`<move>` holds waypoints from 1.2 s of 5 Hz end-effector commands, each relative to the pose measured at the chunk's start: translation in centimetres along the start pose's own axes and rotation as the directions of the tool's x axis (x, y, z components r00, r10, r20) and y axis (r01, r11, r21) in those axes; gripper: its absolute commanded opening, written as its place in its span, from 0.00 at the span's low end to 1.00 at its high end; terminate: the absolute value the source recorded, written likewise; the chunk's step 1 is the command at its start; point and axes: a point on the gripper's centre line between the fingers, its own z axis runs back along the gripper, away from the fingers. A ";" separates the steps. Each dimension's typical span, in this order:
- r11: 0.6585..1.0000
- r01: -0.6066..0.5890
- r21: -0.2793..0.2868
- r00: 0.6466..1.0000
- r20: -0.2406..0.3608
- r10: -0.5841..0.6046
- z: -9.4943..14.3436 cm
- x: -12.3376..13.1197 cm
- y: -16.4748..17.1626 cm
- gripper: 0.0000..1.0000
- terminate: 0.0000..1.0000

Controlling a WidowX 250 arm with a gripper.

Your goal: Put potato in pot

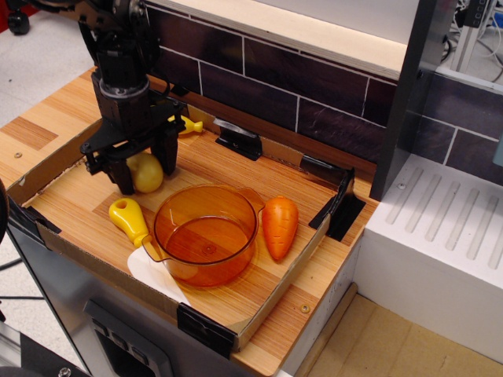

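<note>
Tool straddles the potato, fingers spread either side, can't tell if they're touching. It sits on the counter just behind the pot, yellow handle close by, carrot on the pot's other side

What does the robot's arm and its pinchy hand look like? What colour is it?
The arm is all black, a chunky round column with ribbed sections. At its bottom sits a wide black bracket carrying the gripper, which has two thick, blunt black fingers shaped like short pegs. No stickers, writing or loose cables can be made out on it.
</note>
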 end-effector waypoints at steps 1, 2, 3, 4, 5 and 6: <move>0.998 -0.035 -0.043 0.999 0.008 0.036 2.2 0.7 -0.7 0.00 0.00; 0.995 -0.065 -0.078 0.998 -0.005 0.065 5.3 1.2 -0.7 0.00 0.00; 0.993 -0.076 -0.093 0.996 -0.046 0.072 7.5 0.9 -0.3 0.00 0.00; 0.997 -0.040 -0.067 0.997 -0.070 0.036 8.1 -1.2 0.6 0.00 0.00; 1.000 0.026 -0.008 0.995 -0.095 -0.026 7.8 -4.3 1.5 0.00 0.00; 0.998 0.047 0.040 0.990 -0.136 -0.041 7.4 -6.5 1.3 0.00 0.00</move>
